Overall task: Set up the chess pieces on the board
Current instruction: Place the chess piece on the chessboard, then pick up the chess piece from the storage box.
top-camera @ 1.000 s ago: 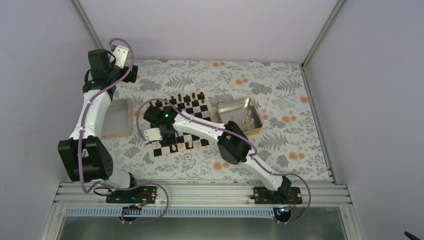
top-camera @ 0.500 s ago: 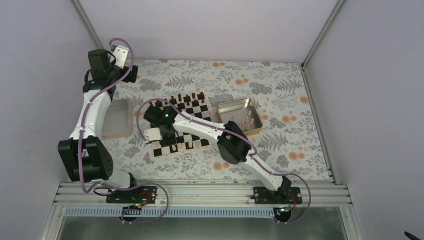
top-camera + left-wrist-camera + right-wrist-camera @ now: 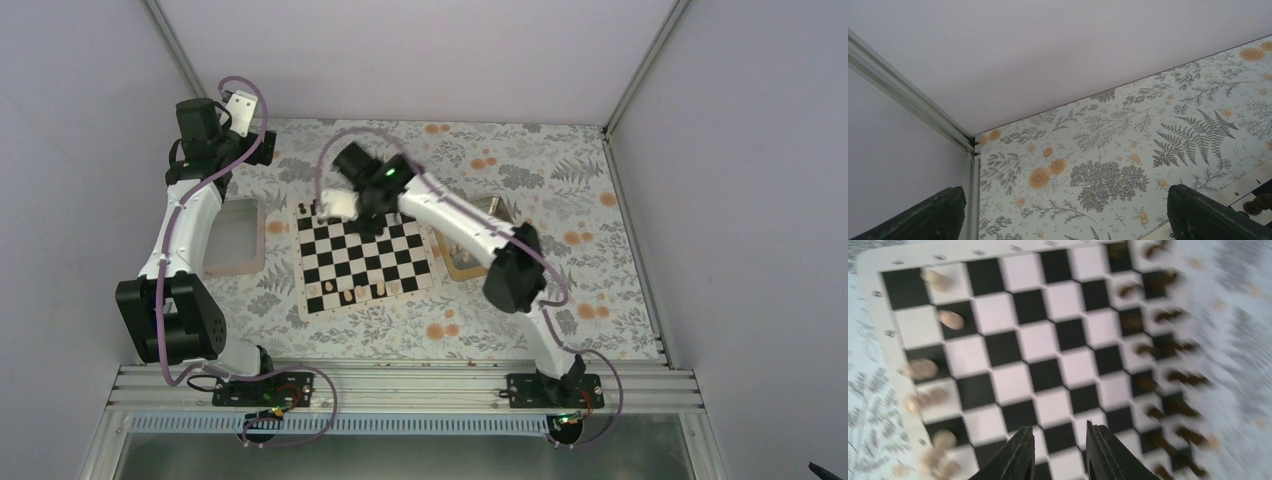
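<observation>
Right end effector [image 3: 1059, 430] hangs over the board [image 3: 365, 255], fingers a small gap apart with nothing between them: empty. Left end effector [image 3: 1073, 215] is spread wide, up near the far-left corner of the worktop [image 3: 560, 170].

The board lies mid-worktop, a touch left of centre. The chess pieces [image 3: 355, 293], tiny pale-wood ones, cluster in a short row on the board's side facing the worktop's near edge. The wrist view is smeared, so upright or toppled, I can't call it. Dark pieces [image 3: 1168, 375] line the opposite side. The gold tin [image 3: 458, 262] sits just right of the board, mostly under the forearm.

My read: the next fetch wants a straight-down approach and a low, gentle pinch on the slim body. Release at the centre of a square, clear of neighbours.
</observation>
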`<state>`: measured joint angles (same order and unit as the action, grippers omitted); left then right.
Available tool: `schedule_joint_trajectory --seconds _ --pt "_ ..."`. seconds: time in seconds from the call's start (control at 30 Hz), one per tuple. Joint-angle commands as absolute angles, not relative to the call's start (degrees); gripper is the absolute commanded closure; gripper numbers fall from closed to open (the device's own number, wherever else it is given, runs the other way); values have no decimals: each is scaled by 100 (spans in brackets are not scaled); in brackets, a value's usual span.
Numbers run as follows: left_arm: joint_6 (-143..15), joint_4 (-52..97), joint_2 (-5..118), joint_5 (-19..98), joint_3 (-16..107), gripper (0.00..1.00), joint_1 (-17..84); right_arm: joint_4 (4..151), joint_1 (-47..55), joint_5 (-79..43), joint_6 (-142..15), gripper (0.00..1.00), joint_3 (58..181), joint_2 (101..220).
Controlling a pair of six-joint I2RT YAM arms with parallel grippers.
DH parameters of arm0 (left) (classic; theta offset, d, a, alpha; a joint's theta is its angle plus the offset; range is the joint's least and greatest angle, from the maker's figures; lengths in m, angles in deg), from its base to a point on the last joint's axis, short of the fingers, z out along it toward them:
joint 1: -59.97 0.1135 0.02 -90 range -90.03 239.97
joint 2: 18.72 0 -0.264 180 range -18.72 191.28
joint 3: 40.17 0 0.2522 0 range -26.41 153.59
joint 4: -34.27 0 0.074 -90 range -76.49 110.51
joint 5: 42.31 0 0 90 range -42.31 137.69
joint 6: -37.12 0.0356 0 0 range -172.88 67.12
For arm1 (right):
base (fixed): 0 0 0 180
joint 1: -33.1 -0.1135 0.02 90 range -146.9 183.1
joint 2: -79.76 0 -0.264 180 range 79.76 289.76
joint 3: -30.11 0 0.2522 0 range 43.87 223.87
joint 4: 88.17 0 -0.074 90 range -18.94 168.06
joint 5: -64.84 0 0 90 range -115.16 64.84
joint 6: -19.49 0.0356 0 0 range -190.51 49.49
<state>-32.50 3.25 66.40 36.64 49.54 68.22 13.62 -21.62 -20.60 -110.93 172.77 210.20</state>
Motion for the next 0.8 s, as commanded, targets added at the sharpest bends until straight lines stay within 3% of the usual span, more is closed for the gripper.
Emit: schedule_joint_trajectory --seconds 0.0,0.33,0.77 --pt "-3240 427 6505 3591 4975 0 6832 1234 -1170 -2208 -10925 71 16771 20372" --pt "-3275 401 6665 3653 5067 0 6821 1649 730 -2427 -10915 67 14639 19482" --pt "-3284 365 6651 3661 5085 0 6823 2042 1016 -2137 -10968 67 13782 19757"
